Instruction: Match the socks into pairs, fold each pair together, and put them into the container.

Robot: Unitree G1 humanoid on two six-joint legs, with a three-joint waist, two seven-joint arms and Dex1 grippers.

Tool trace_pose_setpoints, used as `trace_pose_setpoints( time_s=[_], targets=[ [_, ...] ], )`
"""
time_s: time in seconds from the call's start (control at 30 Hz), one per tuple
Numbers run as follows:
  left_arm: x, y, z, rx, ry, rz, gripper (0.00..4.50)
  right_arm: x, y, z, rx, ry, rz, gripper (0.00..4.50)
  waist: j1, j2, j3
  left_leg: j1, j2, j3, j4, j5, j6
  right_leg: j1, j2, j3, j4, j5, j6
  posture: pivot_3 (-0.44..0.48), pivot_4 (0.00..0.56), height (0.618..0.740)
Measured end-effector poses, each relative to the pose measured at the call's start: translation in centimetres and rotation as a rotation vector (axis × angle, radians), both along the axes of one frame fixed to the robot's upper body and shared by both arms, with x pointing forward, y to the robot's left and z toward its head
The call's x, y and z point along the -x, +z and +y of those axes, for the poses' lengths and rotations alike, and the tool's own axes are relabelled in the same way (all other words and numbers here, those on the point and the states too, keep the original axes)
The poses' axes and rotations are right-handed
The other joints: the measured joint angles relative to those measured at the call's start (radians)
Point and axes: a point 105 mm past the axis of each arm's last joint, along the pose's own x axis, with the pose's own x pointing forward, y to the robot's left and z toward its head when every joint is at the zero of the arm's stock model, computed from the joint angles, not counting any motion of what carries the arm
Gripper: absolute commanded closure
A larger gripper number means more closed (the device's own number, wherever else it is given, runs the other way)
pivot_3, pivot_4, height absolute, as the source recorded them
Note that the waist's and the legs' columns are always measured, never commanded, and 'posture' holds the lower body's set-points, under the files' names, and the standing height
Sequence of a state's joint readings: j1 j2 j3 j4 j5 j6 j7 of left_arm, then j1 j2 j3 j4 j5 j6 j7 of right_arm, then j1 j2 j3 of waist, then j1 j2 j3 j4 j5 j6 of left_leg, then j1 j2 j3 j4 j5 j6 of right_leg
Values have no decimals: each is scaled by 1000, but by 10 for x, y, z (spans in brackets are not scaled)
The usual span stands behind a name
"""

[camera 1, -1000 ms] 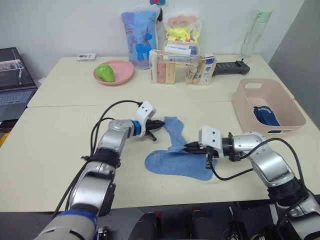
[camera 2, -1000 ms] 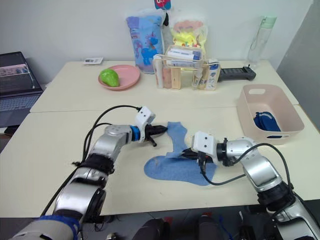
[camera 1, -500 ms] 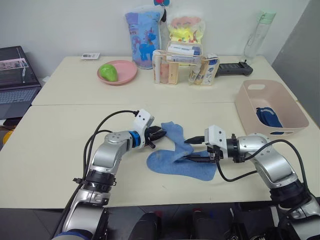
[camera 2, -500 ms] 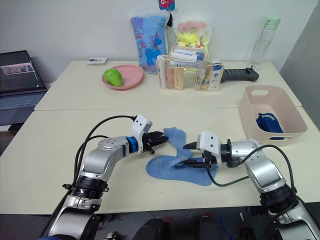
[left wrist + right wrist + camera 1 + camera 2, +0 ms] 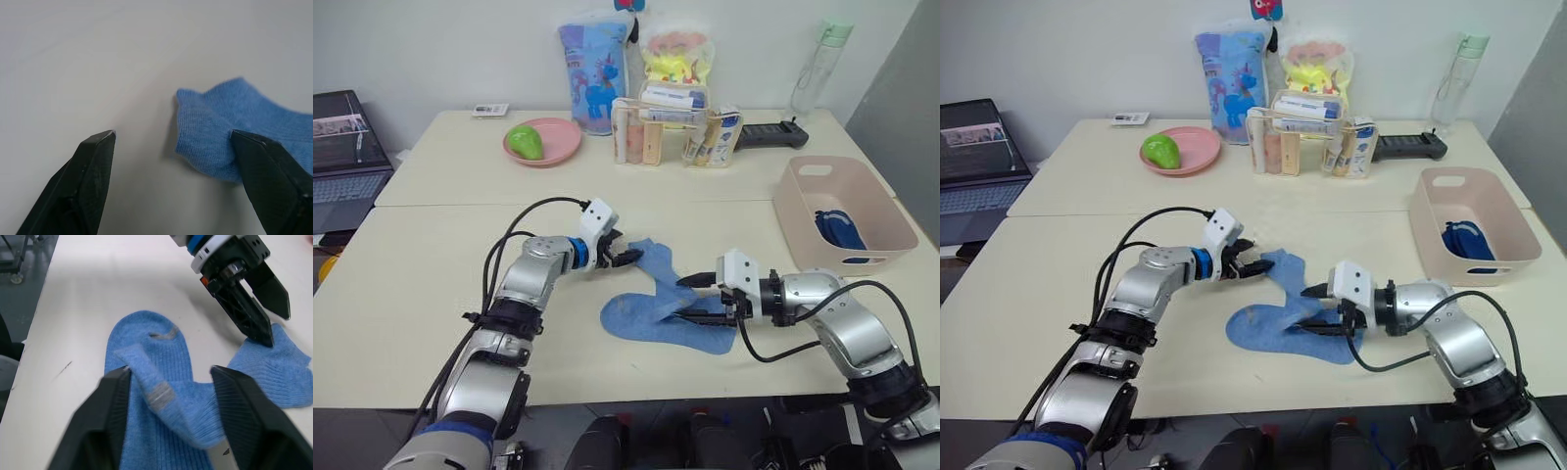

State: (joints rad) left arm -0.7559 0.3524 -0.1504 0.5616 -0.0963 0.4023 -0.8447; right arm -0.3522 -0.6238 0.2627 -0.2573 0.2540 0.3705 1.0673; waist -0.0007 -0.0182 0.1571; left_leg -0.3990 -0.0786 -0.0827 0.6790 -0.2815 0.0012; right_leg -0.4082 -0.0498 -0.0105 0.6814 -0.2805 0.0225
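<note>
Pale bench [image 5: 421, 294] against a white wall, clutter along the back. Light blue socks [image 5: 666, 311] lie mid-bench, one flat w/ its toe toward the robot's left, the other draped partly over it, cuff end reaching up toward the left arm. Looks like the upper one is still crooked and bunched, to be straightened and lined up before folding.

Left end effector [image 5: 625, 257] sits at the cuff tip of the upper sock, fingers spread apart; in its wrist view one finger touches the cuff edge, other finger is over bare bench, so nothing gripped, prob. lining up to pinch that cuff. Right end effector [image 5: 690, 299] is low over the socks' middle, fingers parted w/ a raised ridge of sock fabric between them, not clamped as far as I can tell. Likely placed there to grip the upper sock's toe end so both arms can straighten it and line it up with the lower one.

Container [image 5: 800, 211] stands on the robot's right, well apart from the blue pair, w/ dark navy socks [image 5: 837, 231] already in it. So one pair seems done; no mustard socks seen.

Round pink plate [image 5: 560, 147] w/ green fruit [image 5: 523, 141] at back left, laptop [image 5: 342, 157] at the far left, bottle [image 5: 808, 69] back right.
</note>
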Motion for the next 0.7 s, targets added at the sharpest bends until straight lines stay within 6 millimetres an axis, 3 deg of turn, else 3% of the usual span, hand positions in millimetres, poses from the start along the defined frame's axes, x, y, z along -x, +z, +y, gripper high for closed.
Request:
trace_pose_setpoints(
  time_s=[0.13,0.3,0.4,0.57,0.67,0.7],
  targets=[
    [0,1,-6,15,-47,14,2816,4,-4,2,2,11,8,4338,0,0,0,0,0,0,0,0,0,0,0,0,0,0,0,0,150,740],
    [0,9,-28,56,-116,-11,4482,7,0,8,-21,22,5,4500,0,0,0,0,0,0,0,0,0,0,0,0,0,0,0,0,150,740],
    [-4,18,-46,82,-162,-39,4482,8,2,19,-58,31,9,4500,0,0,0,0,0,0,0,0,0,0,0,0,0,0,0,0,150,740],
    [2,48,-94,135,-344,-126,4482,2,19,63,-148,82,-36,4500,-2,0,0,0,0,0,0,0,0,-1,0,0,0,0,0,0,150,740],
    [10,49,-103,114,-436,-146,4482,-5,14,71,-140,63,-27,4500,-5,0,0,0,0,0,0,0,0,-1,0,0,0,0,0,0,150,740],
    [12,45,-104,97,-453,-144,4497,-7,9,71,-129,49,-12,4290,-5,0,0,0,0,0,0,0,0,-1,0,0,0,0,0,0,150,740]
  ],
)
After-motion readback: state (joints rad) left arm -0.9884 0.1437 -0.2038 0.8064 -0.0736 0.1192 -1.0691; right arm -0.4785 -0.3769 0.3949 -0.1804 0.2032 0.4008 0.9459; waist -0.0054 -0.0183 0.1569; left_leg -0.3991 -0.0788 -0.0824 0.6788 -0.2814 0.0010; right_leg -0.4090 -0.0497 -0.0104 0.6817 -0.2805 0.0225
